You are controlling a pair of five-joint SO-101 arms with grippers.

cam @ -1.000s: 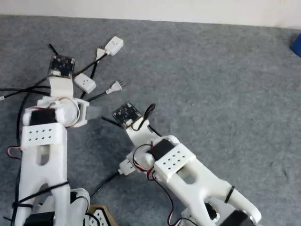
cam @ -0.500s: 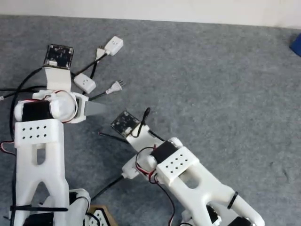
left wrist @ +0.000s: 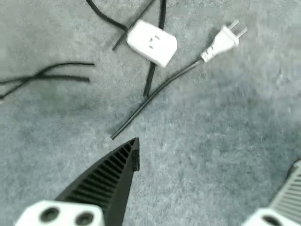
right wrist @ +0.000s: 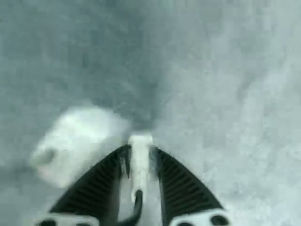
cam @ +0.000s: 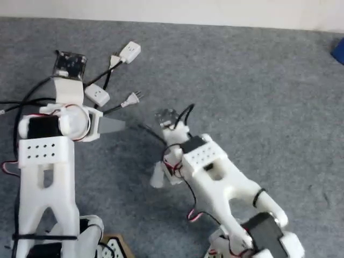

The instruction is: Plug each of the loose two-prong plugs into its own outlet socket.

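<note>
While the left end effector point(left wrist: 214, 157) hangs released over the left side of the table point(cam: 258, 80), its jaws spread wide with nothing between them, the right end effector point(right wrist: 139, 141) is clenched on a white plug point(right wrist: 139, 162), pinched upright between its two dark fingers point(right wrist: 101, 179). Just beside that grip lies a white block point(right wrist: 75, 141), too blurred to name. Seen from above, the right arm point(cam: 204, 158) stands near the middle of the table, a little toward the near edge. The left arm point(cam: 45, 156) runs along the left edge.

Toward the far left corner a loose two-prong plug point(left wrist: 223, 40) lies flat on the table, apart from any socket. Its prongs point away from its black cable point(left wrist: 155, 94), which trails back toward the left end effector. Near it, on the side toward the left edge, sits a white outlet socket point(left wrist: 151, 42), slotted face up, with other black leads point(left wrist: 47, 75) lying around it. Closer to the far edge rests a second outlet socket point(cam: 130, 51) with another plug point(cam: 115, 60) just beside it; whether that plug is seated in it cannot be told. A blue object point(cam: 338, 51) shows at the right edge of the table.
</note>
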